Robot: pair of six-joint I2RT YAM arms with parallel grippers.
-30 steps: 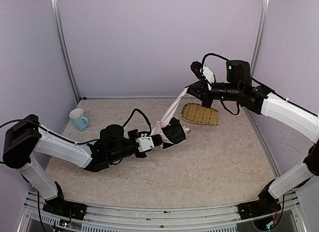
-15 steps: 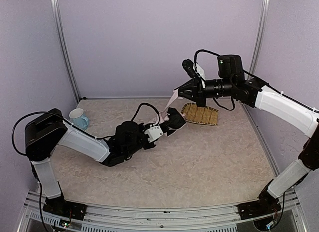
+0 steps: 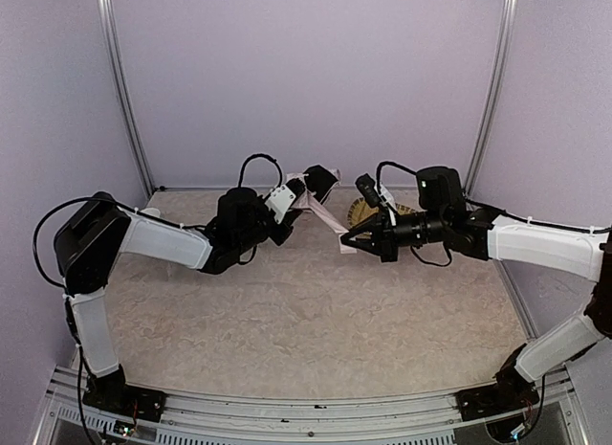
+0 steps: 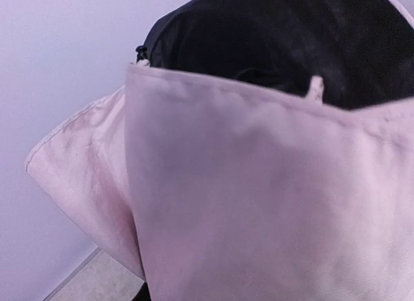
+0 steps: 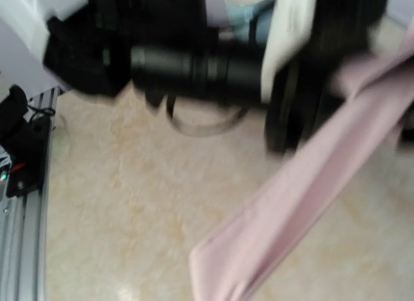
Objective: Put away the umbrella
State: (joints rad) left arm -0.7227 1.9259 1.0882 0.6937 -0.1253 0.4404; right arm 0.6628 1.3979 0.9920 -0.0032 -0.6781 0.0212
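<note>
Top external shows me the umbrella (image 3: 319, 183) bunched up and lifted clear of the table (image 3: 287, 311), close to the back wall, at the tip of the left gripper (image 3: 299, 190); that gripper's jaws look partly closed around the bundle, which I read as a clamp on the folded canopy. Left wrist gives me only pale pink cloth with the black lining (image 4: 272, 42) above it, and no fingers in frame.

From the bundle a pink flap (image 3: 327, 218) runs toward my right side, stretched fairly straight, ending at the right gripper (image 3: 346, 245); those jaws are pressed together, and since the flap ends right at their tip I judge it is pinched there. Right wrist is blurred; it shows the flap crossing on a diagonal, nothing of the fingers.

The right gripper sits higher than the left, just in front of the woven bamboo tray (image 3: 361, 209); I cannot make out the shaft or handle.

The long axis that matters is the flap, low at the left, high at the right; the left arm has the bulk, so I judge the right must carry its end leftward to the bundle.
</note>
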